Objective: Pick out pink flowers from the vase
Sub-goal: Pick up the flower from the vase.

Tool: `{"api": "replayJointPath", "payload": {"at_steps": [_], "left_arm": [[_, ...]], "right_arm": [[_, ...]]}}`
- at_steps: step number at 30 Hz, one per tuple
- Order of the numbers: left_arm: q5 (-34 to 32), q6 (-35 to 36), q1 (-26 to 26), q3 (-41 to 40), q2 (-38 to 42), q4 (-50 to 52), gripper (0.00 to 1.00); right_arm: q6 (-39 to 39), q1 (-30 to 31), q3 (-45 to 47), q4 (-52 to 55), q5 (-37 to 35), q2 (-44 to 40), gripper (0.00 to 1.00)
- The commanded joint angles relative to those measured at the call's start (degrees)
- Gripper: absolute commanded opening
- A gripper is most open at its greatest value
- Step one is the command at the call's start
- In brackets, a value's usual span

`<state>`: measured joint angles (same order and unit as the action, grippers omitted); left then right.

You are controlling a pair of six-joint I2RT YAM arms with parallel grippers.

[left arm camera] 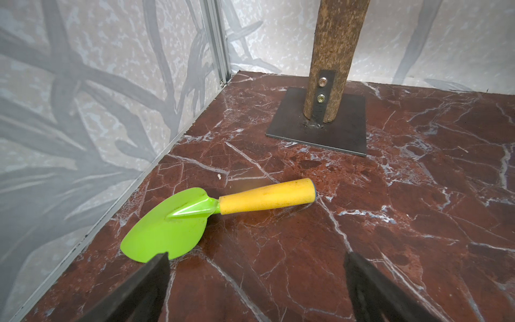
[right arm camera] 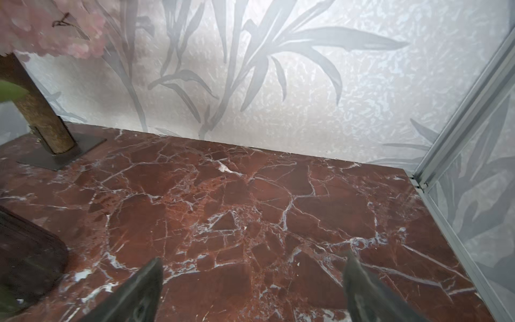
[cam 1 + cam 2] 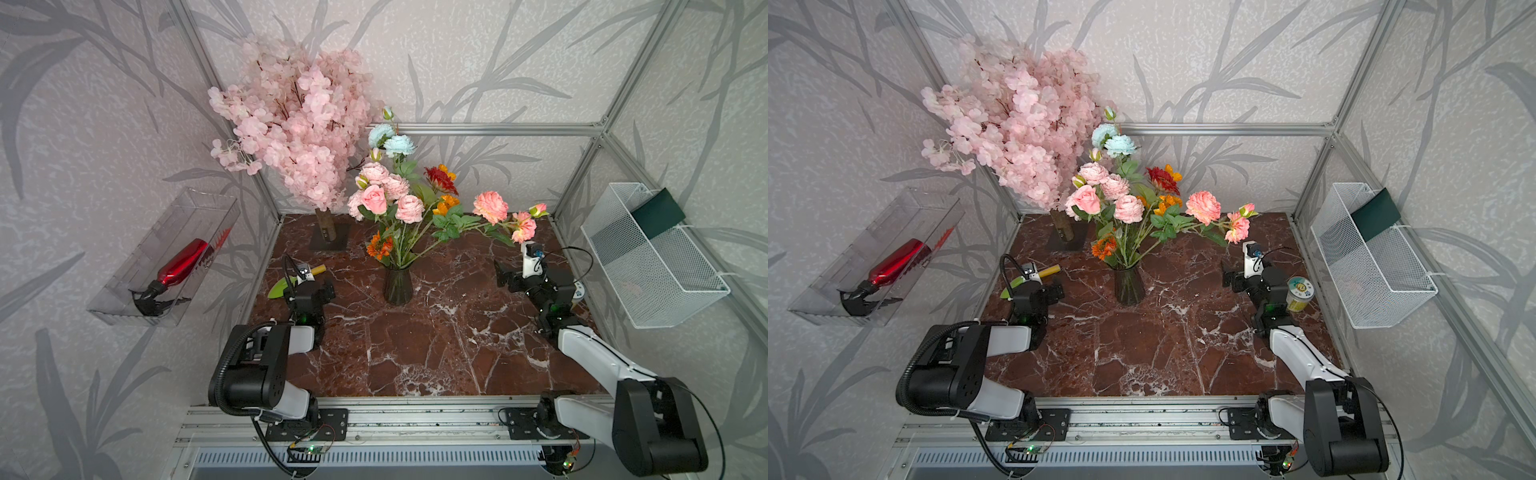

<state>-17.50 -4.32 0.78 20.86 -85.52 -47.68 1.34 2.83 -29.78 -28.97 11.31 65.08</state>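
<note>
Red-brown marble surface (image 3: 415, 353) with white veins, boxed in by walls (image 3: 498, 62) papered in a grey leaf pattern. Near its middle stands the vase (image 3: 397, 286), dark smoky glass, upright, with a bouquet fanning out of its narrow neck. The pink flowers (image 3: 382, 195) are all in the vase. A cluster of pale pink heads and one rose sits above the neck. Some salmon-pink blooms (image 3: 491, 207) lean far out to the right on long stems. Light blue flowers (image 3: 392, 139) rise highest at the back, and red and orange flowers (image 3: 440, 180) sit among the pinks.

Behind and left of the vase, a pale blossom tree (image 3: 295, 124) stands on a brown trunk (image 1: 331, 61) bolted to a dark square plate (image 1: 317, 122).

The left hand (image 1: 256, 258) is spread wide and holds nothing. It is low over the surface, well left of the vase, and a green trowel (image 1: 220, 205) with a yellow handle lies just ahead of it. The right hand (image 2: 254, 258) is also spread wide and holds nothing, well right of the vase.

A small jar (image 3: 1298, 295) stands beside the right arm. On the left wall a clear tray (image 3: 124, 313) holds a red spray bottle (image 3: 183, 264). On the right wall hangs a white wire basket (image 3: 673, 286).
</note>
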Motion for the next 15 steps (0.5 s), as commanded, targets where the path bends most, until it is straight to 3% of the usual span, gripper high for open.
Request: {"api": "replayJointPath", "payload": {"at_steps": [1, 3, 4, 8, 10, 12, 15], "left_arm": [[-0.44, 2.61, 0.83, 1.1, 2.85, -0.15, 0.98], [0.42, 1.26, 0.79, 6.71, 7.61, 15.83, 0.96], [1.54, 2.06, 1.06, 7.91, 8.97, 18.44, 0.94], [3.14, -1.45, 2.68, 6.43, 16.24, 19.39, 0.91], [4.19, -4.26, 4.12, 6.79, 19.98, 22.61, 0.85], [4.73, -4.5, 7.01, 9.0, 22.59, 28.98, 0.78], [1.73, -2.24, 13.62, 9.83, 26.38, 34.49, 0.75]], "right_arm": [[-3.26, -0.07, -1.03, 12.78, 3.41, -5.24, 0.99], [-5.2, -0.02, -0.34, 14.64, 5.71, -8.64, 0.99], [-6.21, 0.05, 0.0, 15.53, 7.22, -10.22, 0.99], [-9.47, 2.07, 1.14, 18.85, 9.49, -15.12, 0.99], [-10.28, 3.91, 1.31, 20.85, 9.86, -16.48, 0.99], [-10.31, 6.13, 1.38, 22.66, 9.89, -17.29, 0.99], [-10.48, 9.7, 2.56, 22.75, 9.19, -17.79, 0.99]]}}
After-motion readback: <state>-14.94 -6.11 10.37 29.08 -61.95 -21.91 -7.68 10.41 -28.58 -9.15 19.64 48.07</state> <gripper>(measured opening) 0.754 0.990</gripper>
